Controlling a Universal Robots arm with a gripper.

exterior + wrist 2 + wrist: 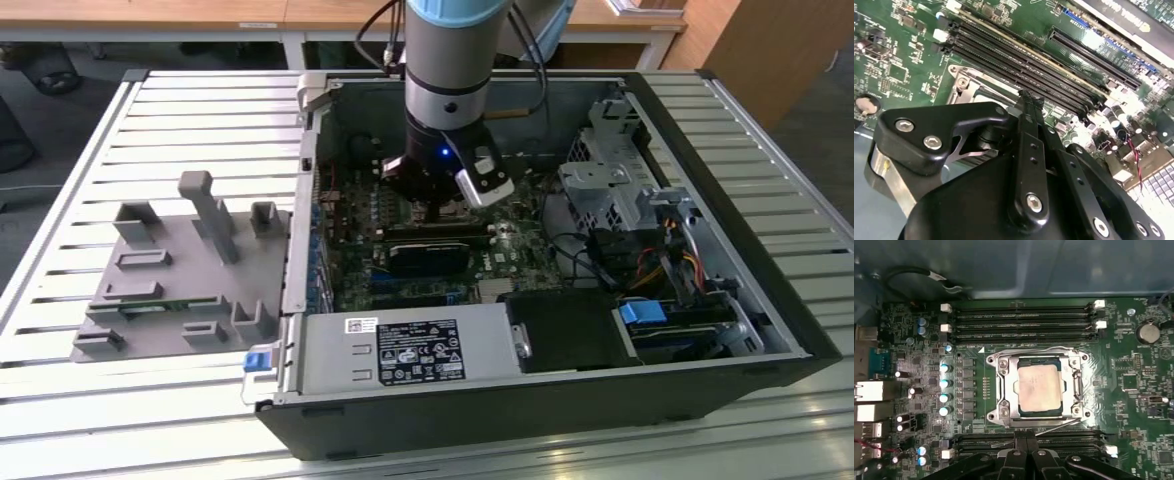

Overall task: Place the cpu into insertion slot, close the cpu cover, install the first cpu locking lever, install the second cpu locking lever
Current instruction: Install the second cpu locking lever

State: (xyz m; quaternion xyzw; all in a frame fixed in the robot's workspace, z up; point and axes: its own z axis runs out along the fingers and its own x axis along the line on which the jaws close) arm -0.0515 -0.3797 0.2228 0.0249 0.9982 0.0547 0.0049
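First wrist view: gripper [1026,442] fingers together, empty, just beside cpu cover [1004,385]; cpu [1038,388] seated.

A desk [80,400] of pale metal slats carries everything. On it lies an open black computer case [561,405], set toward the exterior view's right. Just beside the case, toward the exterior view's left, sits a flat grey plastic stand [160,290] with several upright posts and small blocks.
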